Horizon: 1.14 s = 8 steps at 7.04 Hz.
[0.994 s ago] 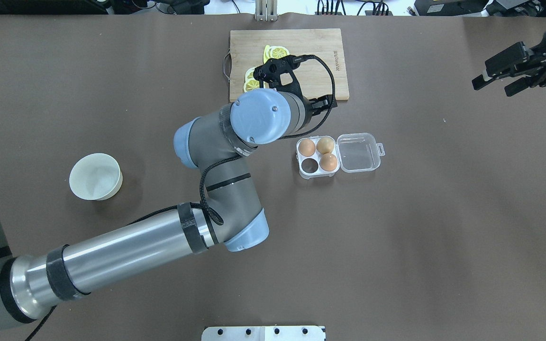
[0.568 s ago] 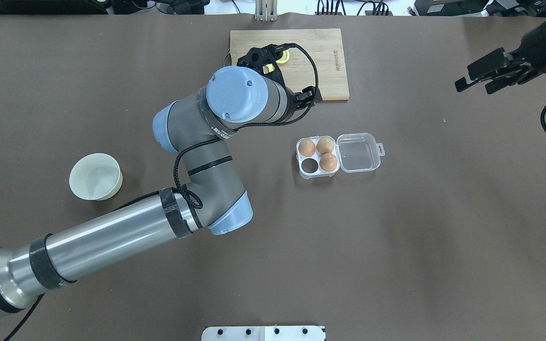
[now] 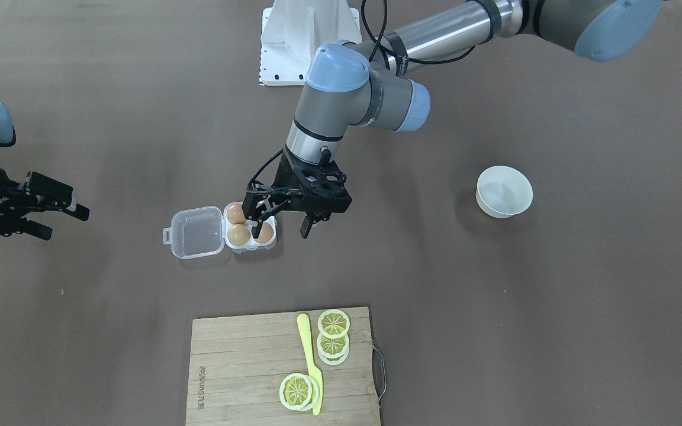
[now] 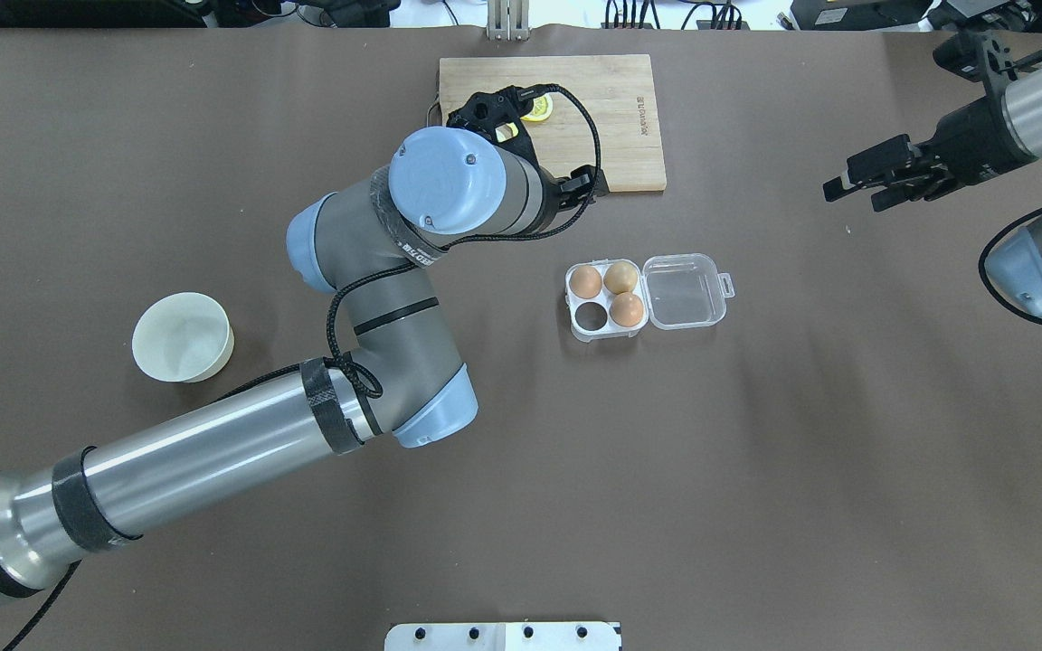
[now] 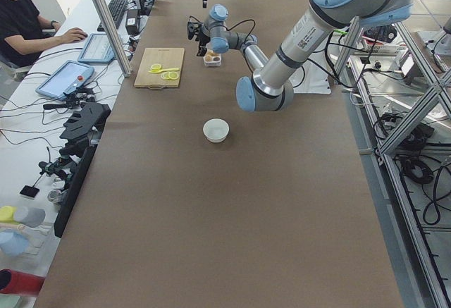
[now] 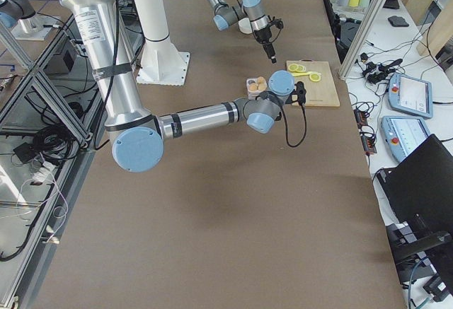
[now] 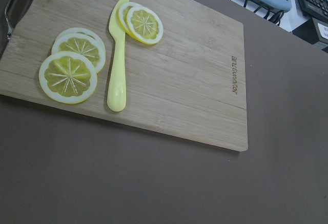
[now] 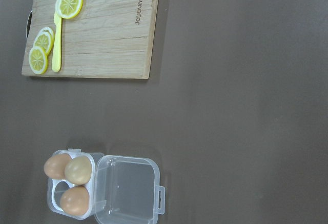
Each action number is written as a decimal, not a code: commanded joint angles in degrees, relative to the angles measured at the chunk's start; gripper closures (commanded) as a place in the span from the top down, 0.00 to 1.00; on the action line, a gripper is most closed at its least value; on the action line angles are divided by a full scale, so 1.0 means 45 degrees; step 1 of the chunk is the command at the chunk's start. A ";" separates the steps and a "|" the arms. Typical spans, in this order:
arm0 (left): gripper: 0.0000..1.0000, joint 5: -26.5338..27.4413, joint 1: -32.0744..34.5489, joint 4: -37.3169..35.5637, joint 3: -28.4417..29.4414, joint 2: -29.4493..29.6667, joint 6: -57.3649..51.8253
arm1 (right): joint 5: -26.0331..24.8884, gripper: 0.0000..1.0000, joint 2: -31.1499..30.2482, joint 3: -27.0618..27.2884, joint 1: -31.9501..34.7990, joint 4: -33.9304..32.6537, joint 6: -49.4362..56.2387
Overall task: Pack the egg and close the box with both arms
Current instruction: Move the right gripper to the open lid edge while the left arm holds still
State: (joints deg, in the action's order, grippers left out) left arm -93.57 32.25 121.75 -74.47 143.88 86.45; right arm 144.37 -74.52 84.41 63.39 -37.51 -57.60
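Left black two-finger claw (image 3: pixel 280 228) is hovering just beside the small clear plastic four-cell box (image 4: pixel 684 291), fingers wide apart, empty. Right black claw (image 4: pixel 854 194) is hanging well apart from the box, on its lid side, fingers parted, empty. Lid is lying open. Three cells are holding eggs: two smooth orange-brown eggs (image 4: pixel 585 281), one paler tan egg (image 4: pixel 620 276).

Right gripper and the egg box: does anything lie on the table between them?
No. In the overhead view the stretch from the right gripper to the open lid of the box is bare brown table; the front-facing view shows the same.
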 commanded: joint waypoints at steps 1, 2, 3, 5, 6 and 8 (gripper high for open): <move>0.94 -0.0008 0.0001 -0.0004 -0.0014 -0.0098 0.0048 | -0.1063 1.00 0.0152 -0.1699 -0.0860 0.3750 -0.3065; 0.94 -0.0008 -0.0018 -0.0004 0.0005 -0.0098 0.0048 | -0.1241 1.00 0.0714 -0.1940 -0.1289 0.3861 -0.4085; 0.94 -0.0008 0.0001 -0.0004 -0.0014 -0.0098 0.0048 | -0.2112 1.00 0.0894 -0.2000 -0.2066 0.3901 -0.4656; 0.94 -0.0008 0.0040 0.0016 0.0005 -0.0098 0.0028 | -0.2589 1.00 0.0896 -0.2389 -0.2366 0.5087 -0.5631; 0.94 -0.0008 0.0021 0.0016 0.0005 -0.0098 0.0028 | -0.2629 1.00 0.0896 -0.2991 -0.2387 0.5924 -0.5812; 0.94 -0.0008 0.0021 -0.0004 0.0005 -0.0079 0.0028 | -0.2649 1.00 0.0935 -0.3640 -0.2542 0.7354 -0.7213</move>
State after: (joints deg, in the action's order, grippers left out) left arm -93.60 32.36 121.76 -74.45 143.49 86.57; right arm 132.53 -70.41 69.43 52.39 -7.81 -86.62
